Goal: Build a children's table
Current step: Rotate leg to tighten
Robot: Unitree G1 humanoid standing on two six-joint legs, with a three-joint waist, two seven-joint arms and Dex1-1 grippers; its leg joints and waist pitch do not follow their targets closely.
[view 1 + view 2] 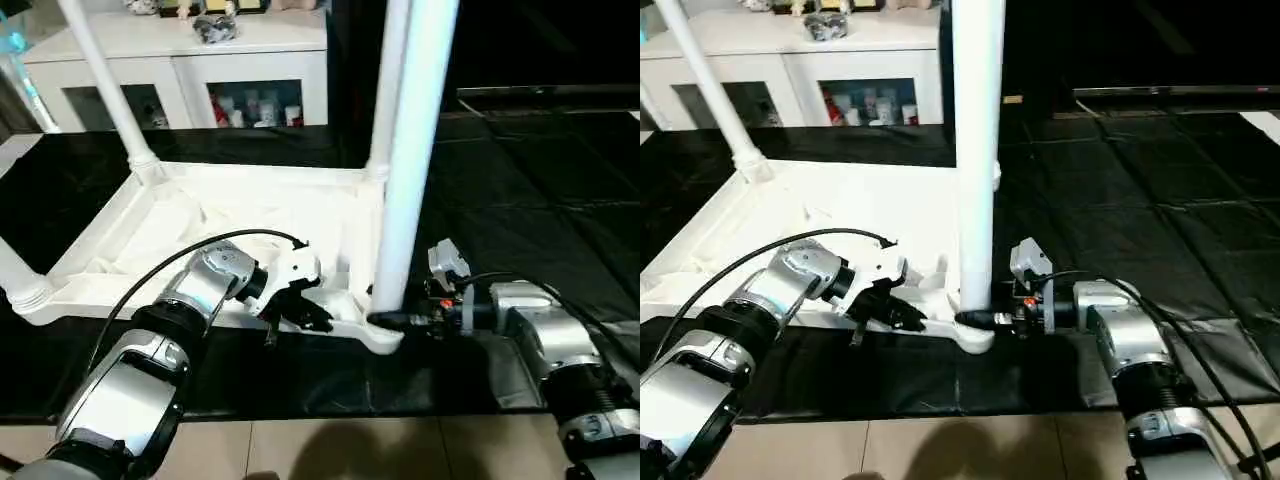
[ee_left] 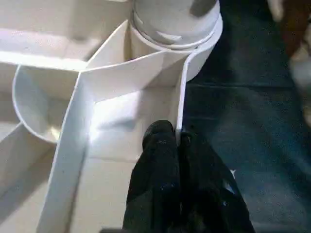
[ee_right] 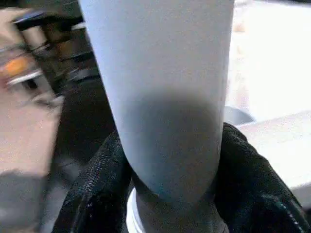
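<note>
The white table top (image 1: 230, 225) lies upside down on the black mat (image 1: 520, 200), ribs up. The right wrist view shows 2 black fingers (image 3: 252, 174) hugging the near leg (image 1: 410, 150) low down, just above its corner socket (image 1: 385, 335). The left wrist view shows the left gripper (image 2: 180, 141) pinching the thin rim of the top between pressed-together fingers. From the head, the right gripper (image 1: 975, 320) reaches in from the side. The leg stands straight up, long way pointing up. Another leg (image 1: 105, 80) leans at the far corner.
</note>
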